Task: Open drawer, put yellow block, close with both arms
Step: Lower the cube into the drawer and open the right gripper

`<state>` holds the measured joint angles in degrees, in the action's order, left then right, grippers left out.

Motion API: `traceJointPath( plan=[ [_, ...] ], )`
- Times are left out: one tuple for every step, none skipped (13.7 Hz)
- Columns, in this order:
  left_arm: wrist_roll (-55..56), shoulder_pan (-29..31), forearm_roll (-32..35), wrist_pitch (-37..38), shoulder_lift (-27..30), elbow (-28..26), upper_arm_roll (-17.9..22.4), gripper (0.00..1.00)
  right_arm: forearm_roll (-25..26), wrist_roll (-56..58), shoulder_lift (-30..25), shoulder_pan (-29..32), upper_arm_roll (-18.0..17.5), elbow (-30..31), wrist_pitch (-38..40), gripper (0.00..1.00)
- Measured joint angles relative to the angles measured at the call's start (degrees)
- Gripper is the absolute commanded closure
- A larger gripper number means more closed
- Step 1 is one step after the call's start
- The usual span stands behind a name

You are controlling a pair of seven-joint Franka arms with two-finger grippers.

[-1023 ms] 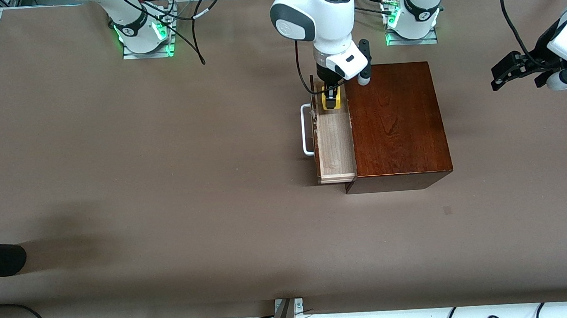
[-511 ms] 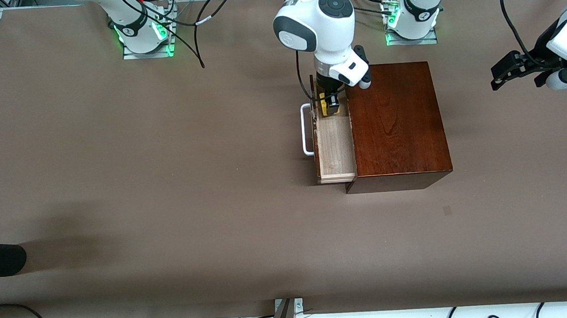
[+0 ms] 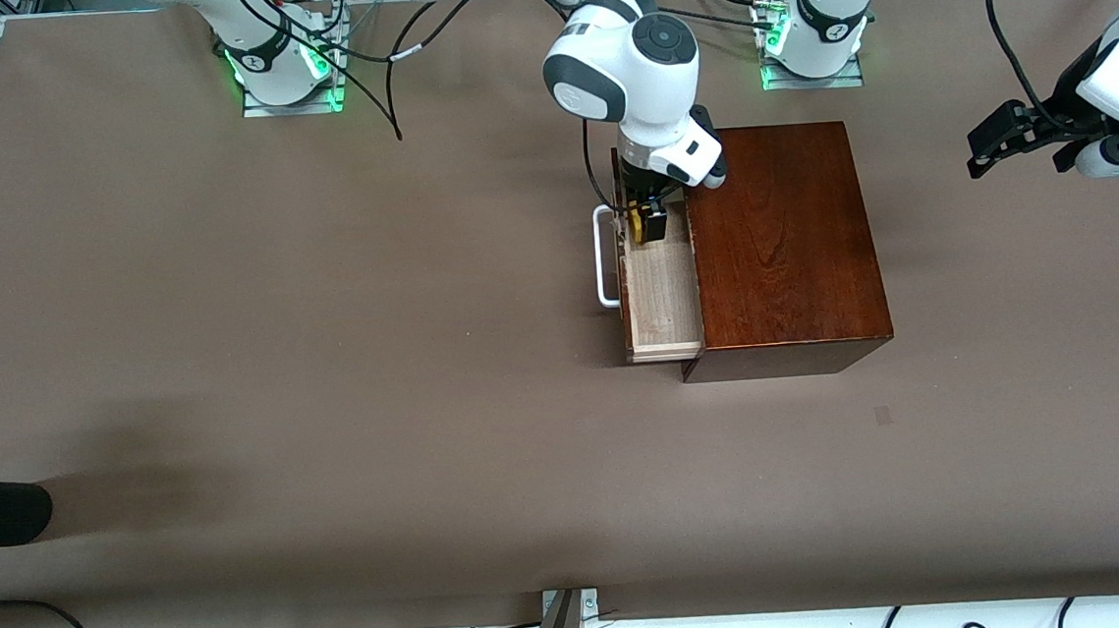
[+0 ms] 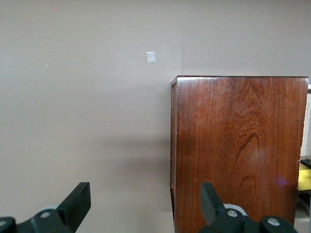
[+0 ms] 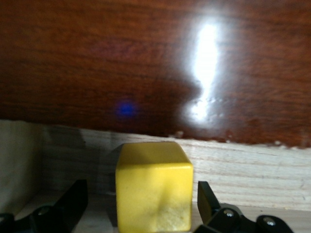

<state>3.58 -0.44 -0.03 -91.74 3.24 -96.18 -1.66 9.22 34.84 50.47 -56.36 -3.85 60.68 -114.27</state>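
My right gripper (image 3: 647, 221) has its jaws spread either side of the yellow block (image 5: 153, 187), not gripping it, down inside the open drawer (image 3: 660, 292). The block is bright, matte, its lower edge cut off. Left gripper (image 3: 991, 144) waits over bare worktop (image 3: 327, 370), jaws wide apart, empty

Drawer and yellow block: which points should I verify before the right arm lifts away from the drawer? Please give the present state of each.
1. Drawer pulled open: ok.
2. Yellow block inside the drawer: ok.
3. Right gripper open, with a gap beside the block: ok.
4. Block resting flat on the drawer floor: cannot tell.
5. Handle free of both grippers: ok.
6. Left gripper open, waiting over the table beside the box: ok.
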Motion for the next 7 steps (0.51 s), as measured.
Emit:
traceJointPath(
  plan=[
    [0.0, 0.0, 0.0, 0.1, -0.1, 0.2, 0.0, 0.0, 0.0, 0.1, 0.1, 0.0, 0.2, 0.0, 0.0, 0.0],
    [0.0, 0.0, 0.0, 0.6, -0.3, 0.5, 0.0, 0.0, -0.1, 0.1, 0.0, 0.3, 0.2, -0.3, 0.2, 0.0],
    [0.0, 0.0, 0.0, 1.2, -0.6, 1.0, 0.0, 0.0, -0.5, 0.1, -0.1, 0.7, 0.2, -1.0, 0.3, 0.0],
    [0.0, -0.1, 0.0, 2.4, -1.1, 2.0, 0.0, 0.0, -1.2, 0.1, -0.5, 1.1, 0.2, -2.2, 0.6, 0.0],
    [0.0, -0.1, 0.0, 3.3, -1.9, 3.3, -0.1, 0.0, -1.8, 0.1, -1.4, 1.5, 0.2, -3.5, 1.1, 0.0],
    [0.0, -0.1, 0.0, 4.0, -2.7, 4.2, -0.3, 0.0, -2.0, 0.1, -2.8, 1.9, 0.2, -4.3, 1.6, 0.0],
    [0.0, -0.2, 0.0, 4.5, -3.2, 4.9, -0.6, 0.0, -2.1, 0.1, -4.5, 2.3, 0.2, -4.8, 2.1, 0.0]
  ],
)
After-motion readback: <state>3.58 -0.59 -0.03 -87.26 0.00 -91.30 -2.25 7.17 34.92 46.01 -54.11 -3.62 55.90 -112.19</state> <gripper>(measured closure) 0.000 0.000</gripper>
